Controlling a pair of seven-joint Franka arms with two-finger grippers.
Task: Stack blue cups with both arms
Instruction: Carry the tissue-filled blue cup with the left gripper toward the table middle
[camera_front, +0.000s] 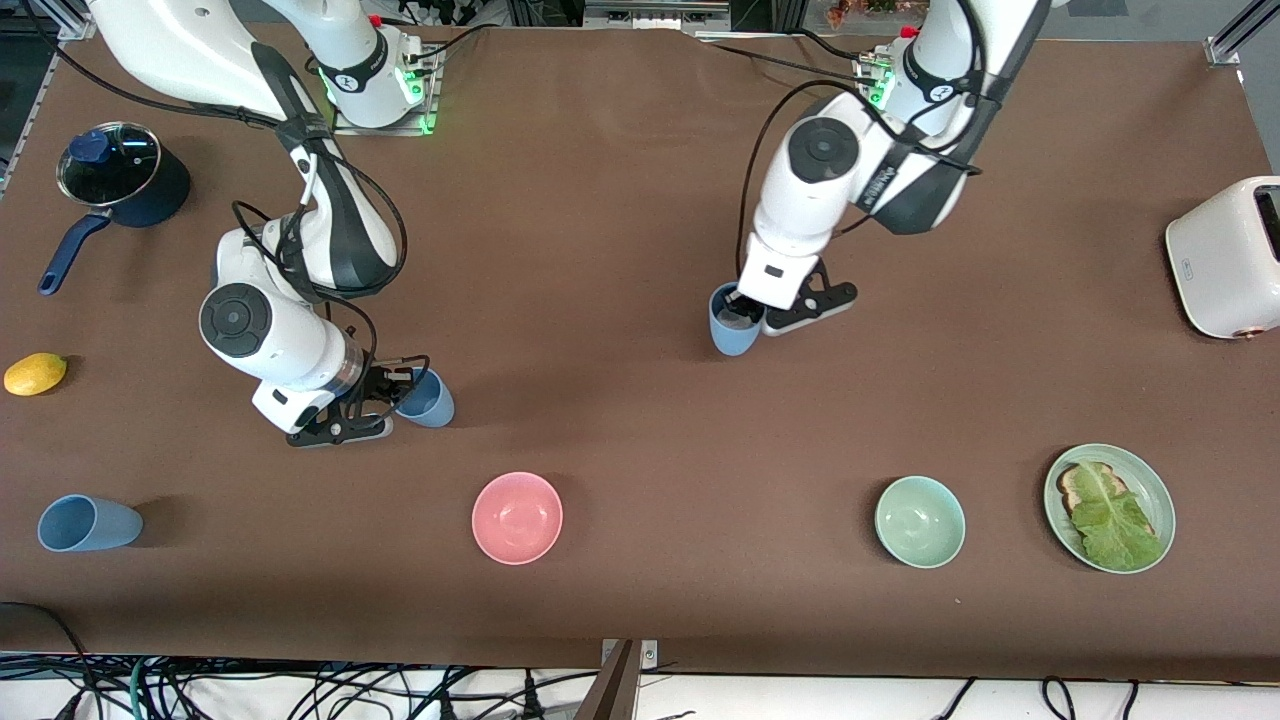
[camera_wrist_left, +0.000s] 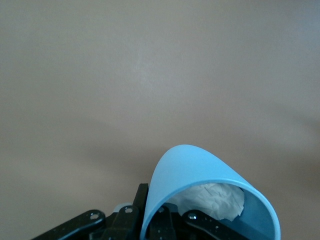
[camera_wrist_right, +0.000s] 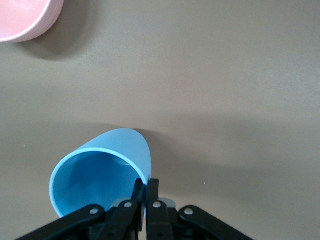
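- Left gripper (camera_front: 742, 312) pinches the rim of a blue cup (camera_front: 730, 326) at mid-table.
- Right gripper (camera_front: 392, 392) pinches a second cup's (camera_front: 430, 400) rim, near the pink bowl (camera_front: 517, 517).
- A third cup (camera_front: 85, 523) stands upright on the right arm's side of the table.

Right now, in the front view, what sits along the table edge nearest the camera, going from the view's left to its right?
Blue cup standing upright → pink bowl → pale-green bowl → green plate with toast and lettuce.

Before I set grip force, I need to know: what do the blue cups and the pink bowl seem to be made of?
The blue cups: probably plastic, with thin walls, even matte colour and no sharp glints. The pink bowl: plastic or glazed ceramic, hard to tell, smooth with a soft sheen inside.
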